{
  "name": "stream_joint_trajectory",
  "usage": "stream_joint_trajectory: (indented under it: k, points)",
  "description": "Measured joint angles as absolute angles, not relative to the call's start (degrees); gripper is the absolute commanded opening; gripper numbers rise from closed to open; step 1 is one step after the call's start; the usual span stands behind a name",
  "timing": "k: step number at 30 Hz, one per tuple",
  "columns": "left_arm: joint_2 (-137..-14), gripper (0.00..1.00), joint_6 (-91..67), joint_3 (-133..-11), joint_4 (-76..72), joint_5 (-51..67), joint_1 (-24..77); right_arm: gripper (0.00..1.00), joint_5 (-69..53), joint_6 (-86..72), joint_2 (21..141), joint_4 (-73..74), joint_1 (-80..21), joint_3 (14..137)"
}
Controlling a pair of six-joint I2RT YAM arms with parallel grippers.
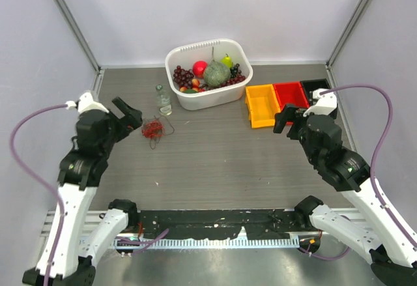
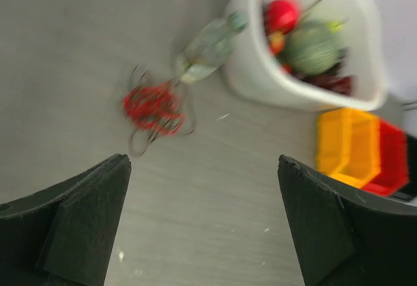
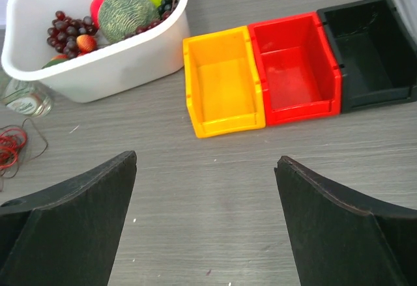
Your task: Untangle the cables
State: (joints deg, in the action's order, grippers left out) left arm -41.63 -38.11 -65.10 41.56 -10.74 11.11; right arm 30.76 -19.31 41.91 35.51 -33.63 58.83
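The cables [image 1: 154, 129] are a small tangle of thin red and black wire loops lying on the grey table, left of centre. They also show blurred in the left wrist view [image 2: 154, 110] and at the left edge of the right wrist view [image 3: 9, 148]. My left gripper [image 1: 132, 116] is open and empty, just left of the bundle and apart from it; in its wrist view [image 2: 203, 169] the bundle lies ahead and to the left. My right gripper [image 1: 285, 118] is open and empty, far right, near the coloured bins [image 3: 206, 162].
A small clear glass bottle [image 1: 163, 100] stands right behind the cables. A white tub [image 1: 242, 88] of fruit, with dark grape bunches, sits at the back centre. Yellow [image 1: 260, 105], red [image 1: 290, 94] and black [image 1: 314, 87] bins stand at the back right.
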Motion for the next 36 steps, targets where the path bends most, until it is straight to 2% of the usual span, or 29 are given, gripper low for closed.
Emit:
stream_joint_trajectory:
  k: [8, 15, 23, 29, 30, 33, 36]
  points:
    - [-48.1, 1.00, -48.2, -48.2, 40.3, -16.9, 11.1, 0.91, 23.2, -21.3, 41.6, 33.2, -33.6, 56.4]
    - [-54.8, 1.00, -57.3, -36.9, 24.5, -14.0, 8.6, 0.89, 17.8, -23.7, 41.3, 32.4, -33.6, 53.0]
    - [-72.7, 1.00, -64.3, -34.8, 4.1, -8.1, 2.8, 0.87, 15.4, -24.7, 40.9, 32.2, -33.6, 51.8]
    - [-88.1, 0.47, -68.4, -34.6, -13.5, 3.3, -1.0, 0.81, 14.1, -25.6, 42.1, 31.8, -33.6, 50.7]
    - [-89.7, 0.41, -68.6, -34.7, -16.2, 4.9, -1.1, 0.79, 13.9, -25.7, 42.7, 31.7, -33.6, 50.5]
    - [-91.3, 0.31, -68.9, -32.6, -21.6, 8.4, 0.7, 0.79, 13.4, -25.9, 44.1, 31.5, -33.6, 49.2]
    - [-88.8, 0.22, -68.4, -29.1, -23.4, 9.3, 6.8, 0.78, 12.6, -26.1, 45.7, 30.9, -33.6, 47.1]
